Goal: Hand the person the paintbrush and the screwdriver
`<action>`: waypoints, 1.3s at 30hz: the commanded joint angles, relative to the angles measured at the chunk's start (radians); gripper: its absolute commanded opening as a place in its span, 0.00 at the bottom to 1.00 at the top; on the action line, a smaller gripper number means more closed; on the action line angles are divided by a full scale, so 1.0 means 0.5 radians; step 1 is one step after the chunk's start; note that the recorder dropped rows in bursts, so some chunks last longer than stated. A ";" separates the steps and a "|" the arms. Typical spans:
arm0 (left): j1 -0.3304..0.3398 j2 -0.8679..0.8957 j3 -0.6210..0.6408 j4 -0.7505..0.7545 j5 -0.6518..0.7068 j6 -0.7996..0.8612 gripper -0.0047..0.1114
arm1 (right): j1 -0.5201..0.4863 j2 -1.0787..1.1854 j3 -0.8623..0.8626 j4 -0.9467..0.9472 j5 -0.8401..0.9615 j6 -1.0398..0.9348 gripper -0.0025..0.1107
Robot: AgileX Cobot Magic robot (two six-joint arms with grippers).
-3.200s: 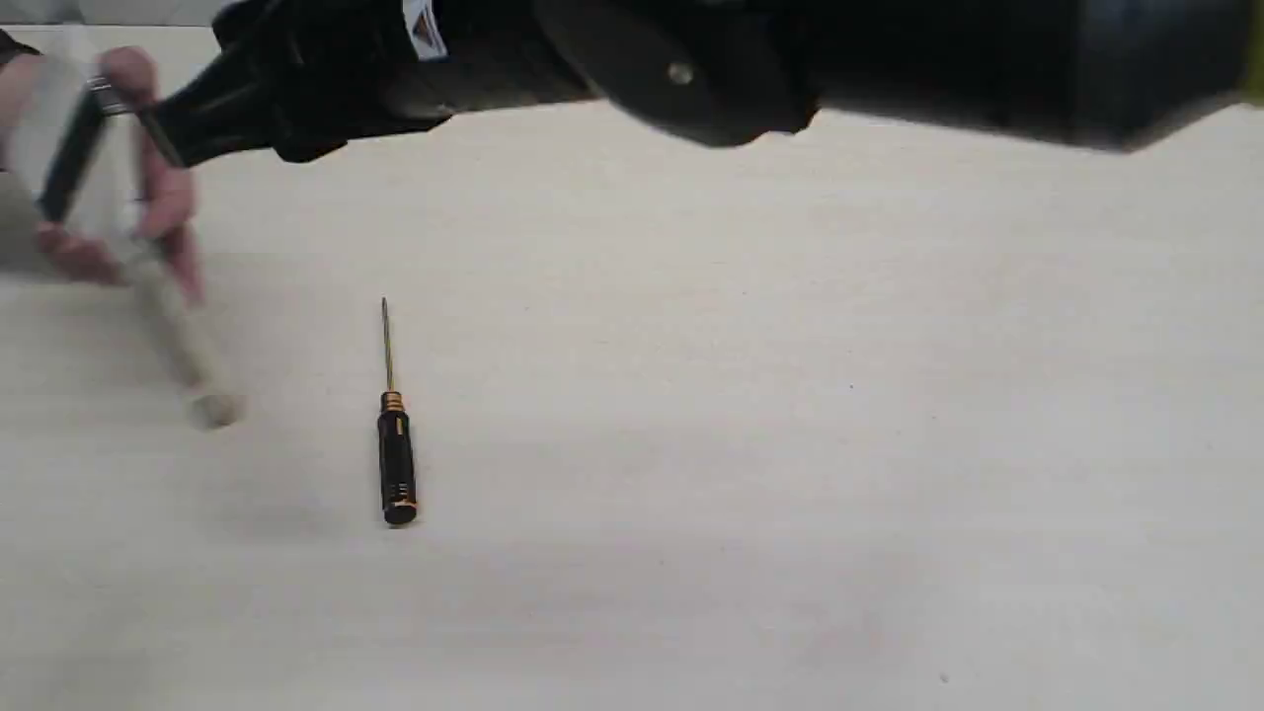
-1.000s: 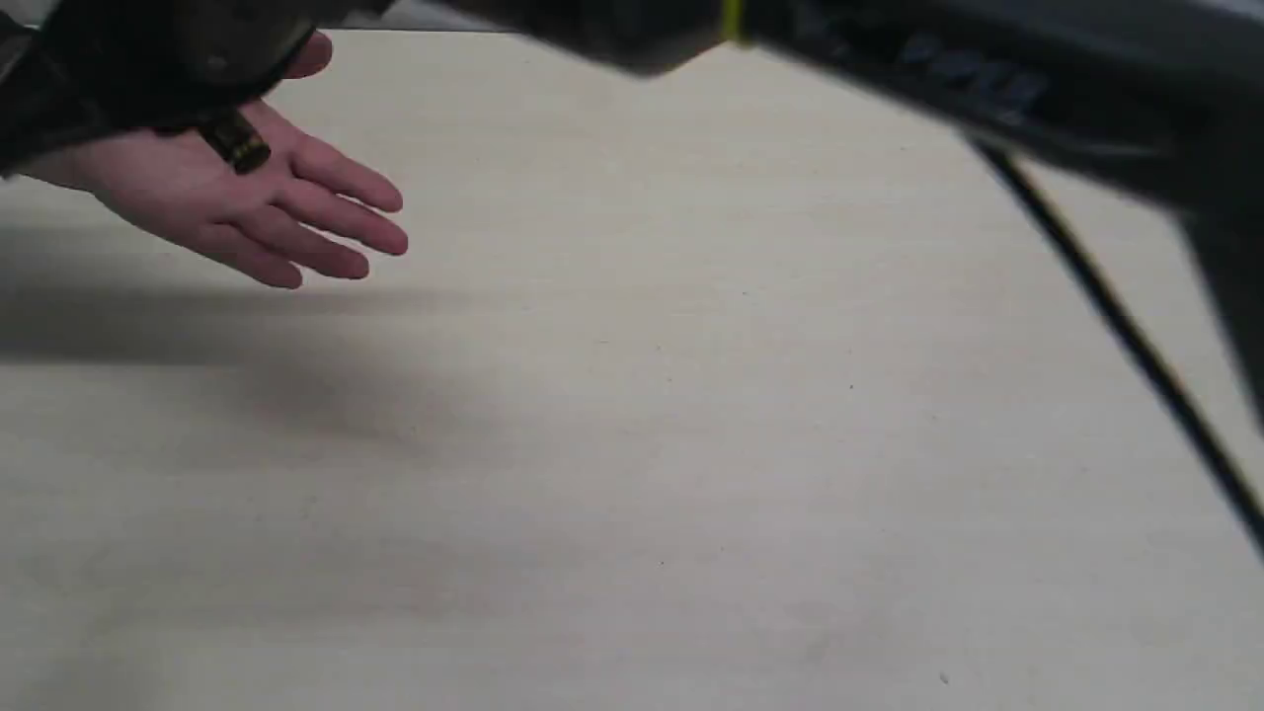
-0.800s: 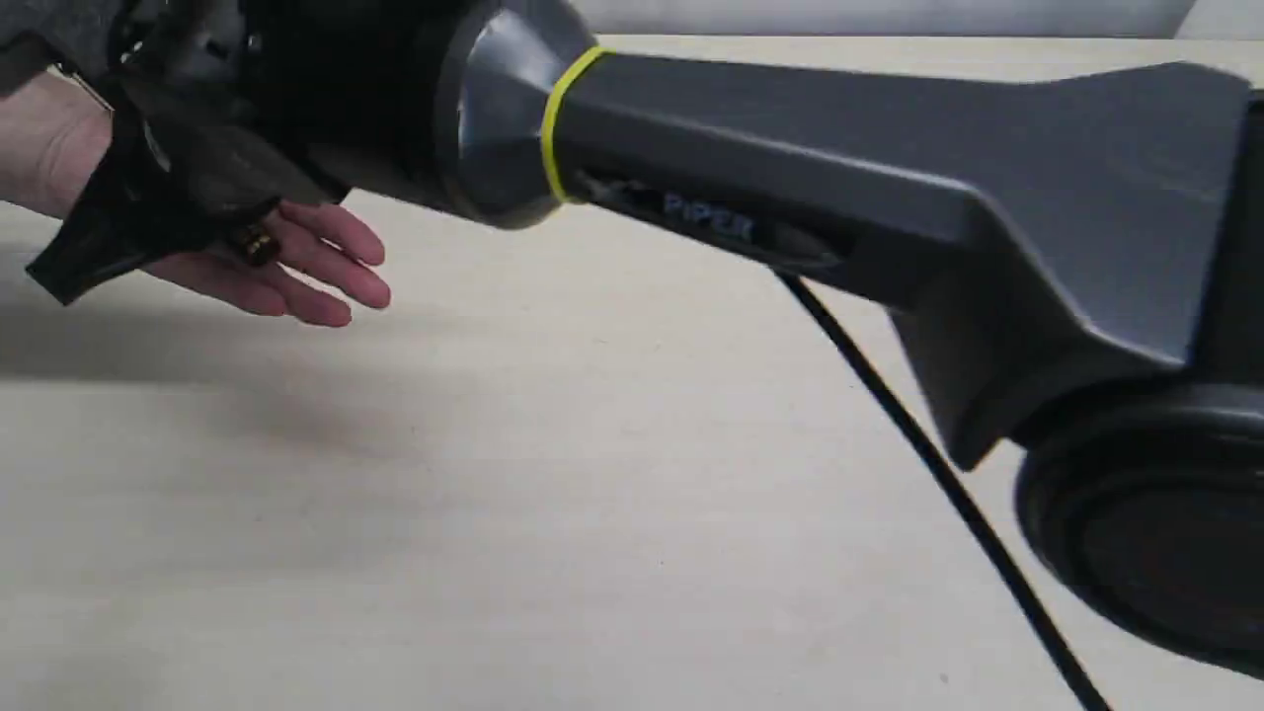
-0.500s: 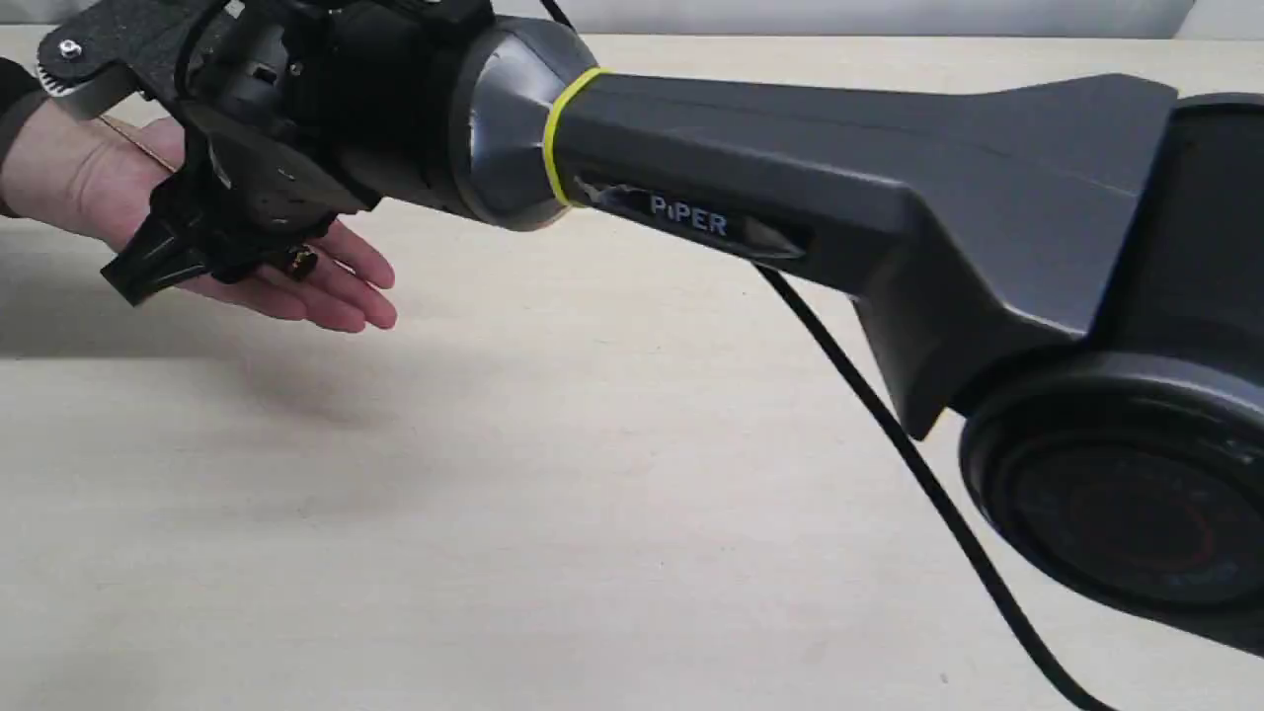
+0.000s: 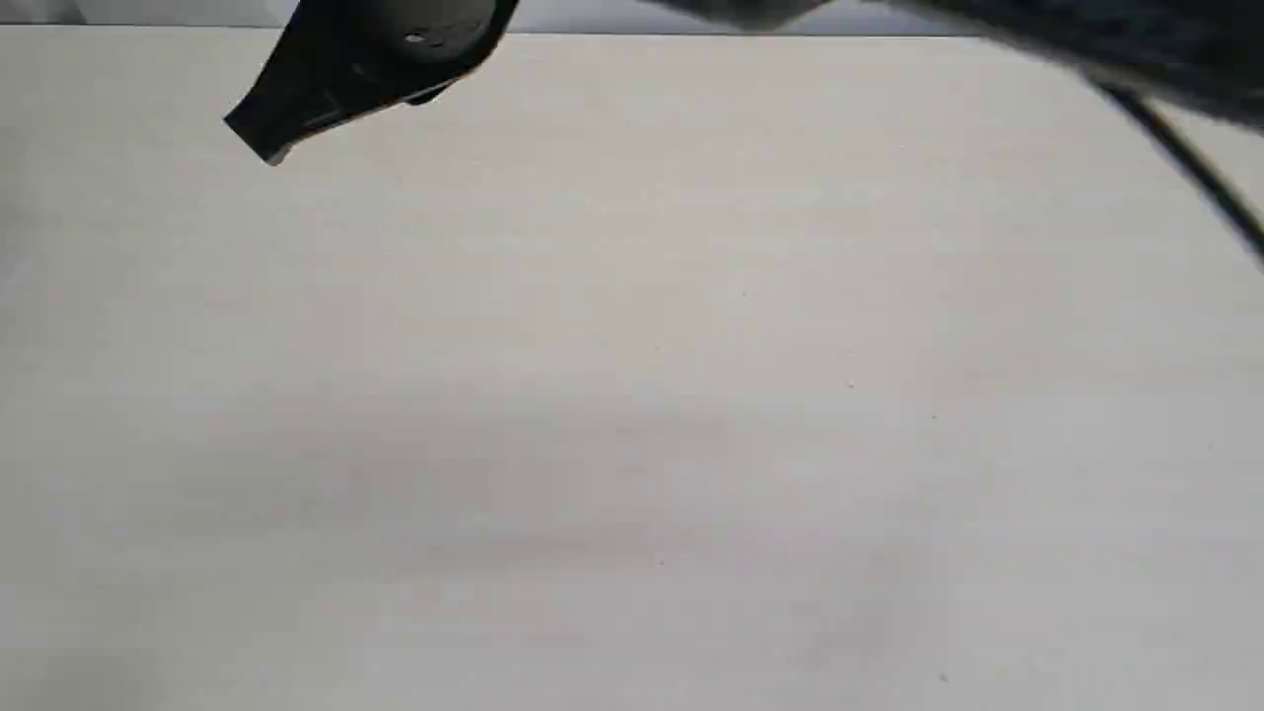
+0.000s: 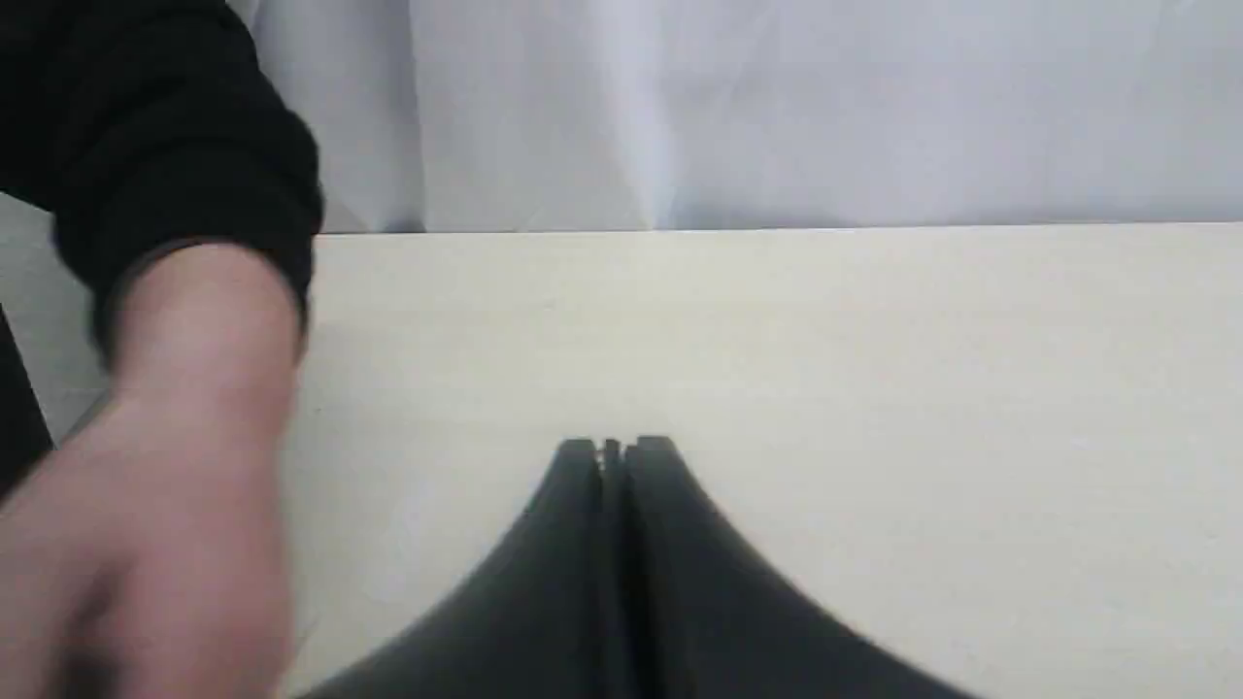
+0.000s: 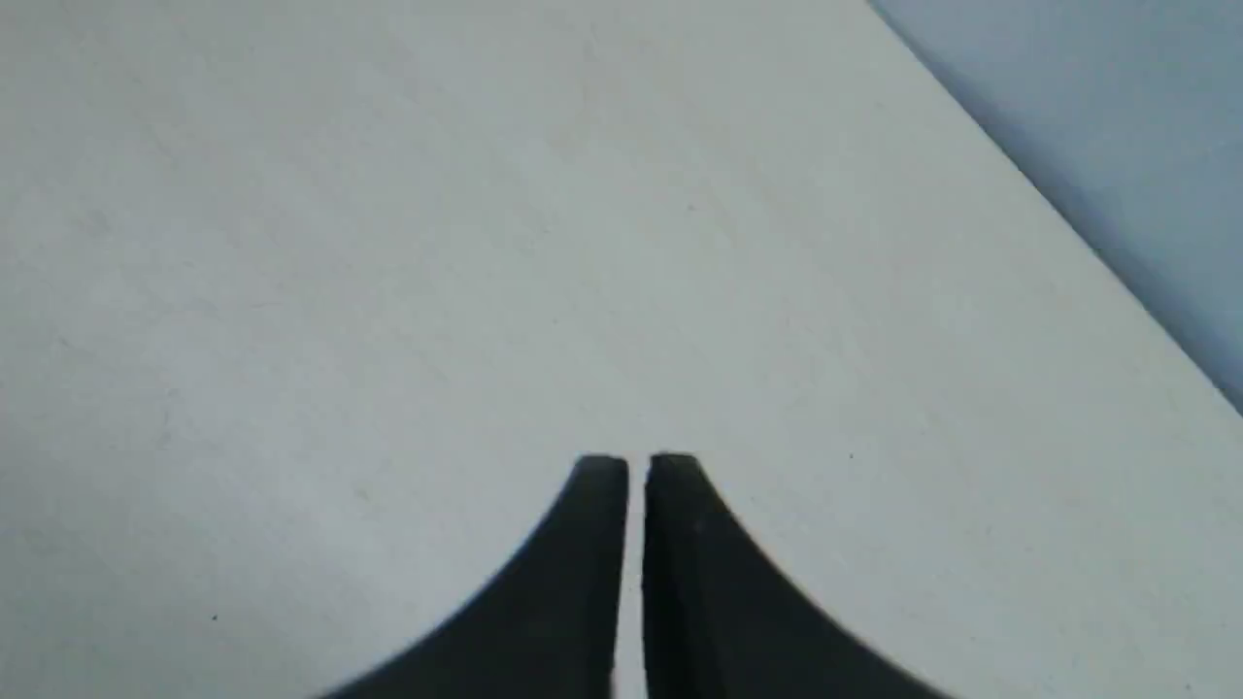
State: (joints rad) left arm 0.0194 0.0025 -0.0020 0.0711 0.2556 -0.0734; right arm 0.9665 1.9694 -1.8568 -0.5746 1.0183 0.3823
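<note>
Neither the paintbrush nor the screwdriver shows in any view. The person's hand, blurred, with a black sleeve, appears only in the left wrist view, beside my left gripper. That gripper is shut and empty over the table. I cannot tell whether the hand holds anything. My right gripper has its fingers nearly together with nothing between them, above bare table. In the exterior view the right gripper hangs at the far left, pointing left and down.
The pale table fills the exterior view. A blurred arm segment and its black cable cross the top right corner. The table's far edge meets a light backdrop.
The right arm has drawn back from the person's palm. The hand has left the exterior view, and the screwdriver seen at the gripper over the palm is gone from sight.
</note>
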 commanded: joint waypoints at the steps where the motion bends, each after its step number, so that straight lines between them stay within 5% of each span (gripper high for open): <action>1: -0.017 -0.005 0.004 0.000 -0.012 -0.004 0.04 | -0.008 -0.304 0.345 -0.020 -0.265 0.066 0.06; 10: -0.017 -0.005 0.004 0.000 -0.012 -0.004 0.04 | -0.008 -1.272 1.706 -0.483 -1.076 0.838 0.06; 17: -0.017 -0.005 0.004 0.000 -0.012 -0.004 0.04 | 0.001 -2.012 2.488 -1.128 -1.264 1.671 0.06; 28: -0.017 -0.005 0.004 -0.004 -0.007 -0.004 0.04 | 0.001 -2.917 3.084 -1.289 -1.372 2.108 0.06; 39: -0.017 -0.005 0.004 -0.008 -0.011 -0.004 0.04 | 0.001 -3.226 3.273 -1.085 -1.461 2.189 0.06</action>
State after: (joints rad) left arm 0.0194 0.0025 -0.0020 0.0711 0.2556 -0.0734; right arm 0.9665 0.3748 -0.2237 -1.1228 0.2780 1.4991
